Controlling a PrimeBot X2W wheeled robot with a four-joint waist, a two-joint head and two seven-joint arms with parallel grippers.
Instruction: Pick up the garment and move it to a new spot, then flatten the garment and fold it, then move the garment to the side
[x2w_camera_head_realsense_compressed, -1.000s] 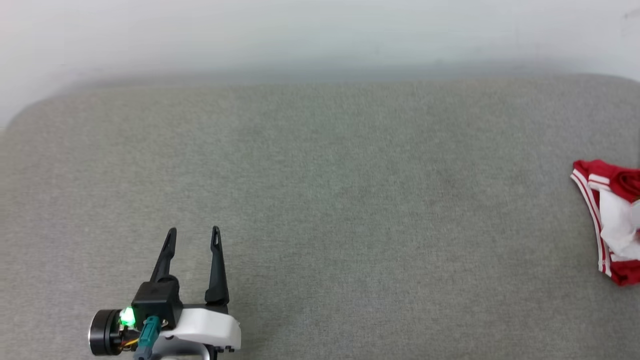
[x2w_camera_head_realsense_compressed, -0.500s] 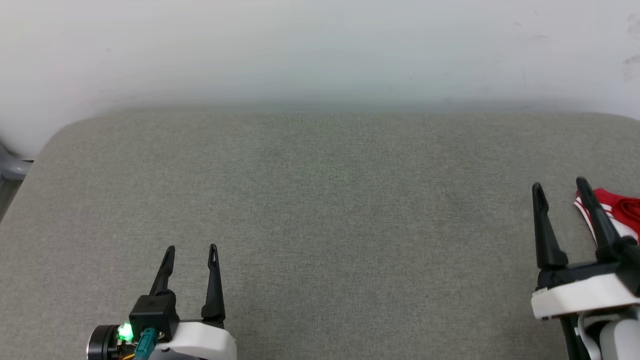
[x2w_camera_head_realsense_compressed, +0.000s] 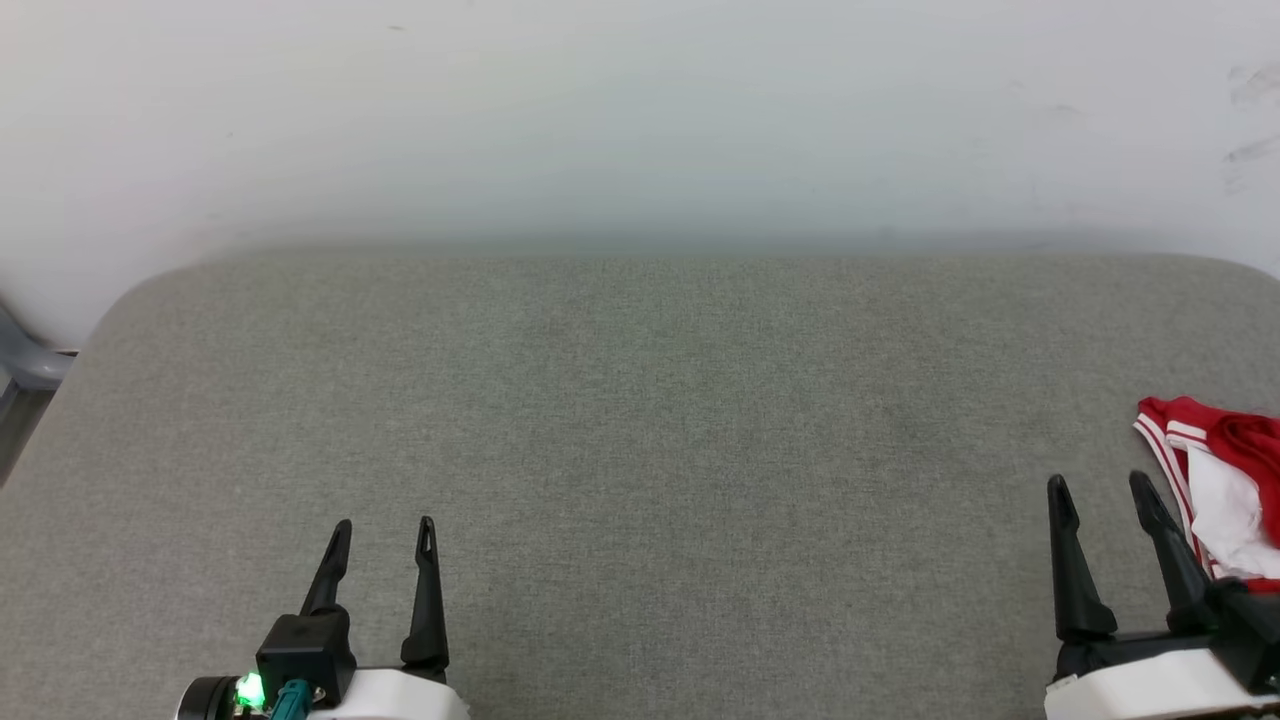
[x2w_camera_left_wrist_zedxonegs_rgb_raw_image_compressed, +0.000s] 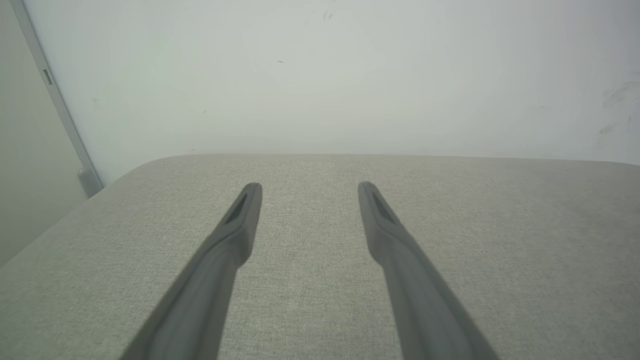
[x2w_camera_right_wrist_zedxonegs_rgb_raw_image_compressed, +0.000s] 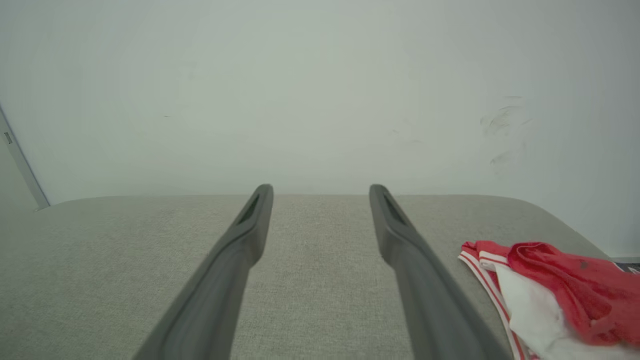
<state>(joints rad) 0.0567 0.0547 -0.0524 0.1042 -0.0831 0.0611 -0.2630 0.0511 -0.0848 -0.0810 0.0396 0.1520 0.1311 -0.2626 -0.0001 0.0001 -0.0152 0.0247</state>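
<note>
- Left gripper (x2w_camera_head_realsense_compressed: 384, 524), lower left of the head view: its fingers stand apart with nothing between them, tips over bare pad (x2w_camera_head_realsense_compressed: 640, 420). The left wrist view shows the same gap, with grey cloth under it.
- Right gripper (x2w_camera_head_realsense_compressed: 1098, 480), lower right: its fingers are also apart and hold nothing. The right-hand finger is just beside the shirt's striped edge, and I cannot tell whether it touches.
- Shirt (x2w_camera_head_realsense_compressed: 1220, 490), far right edge, mid-height: it lies bunched on the pad, a red fold over a white sleeve, and the frame cuts part of it off. In the right wrist view it sits at the lower right, beside the gripper and not between its fingers.
- Stage: this fits either a heap waiting at the pad's edge to be carried off, or a bundle already put to the side. The hidden part keeps me from judging how neat it is.
- Doing it well, either way: soft knit drags and snags, so the right fingertips should stay off the trim unless a grasp is meant. Any grasp should take several layers and not one loose edge. The shirt is near the pad's rounded right end, so a sideways nudge could slide it off.
- Containers: I see no bin or tray. The pad is the one bearer, and the shirt is what lies on it.
</note>
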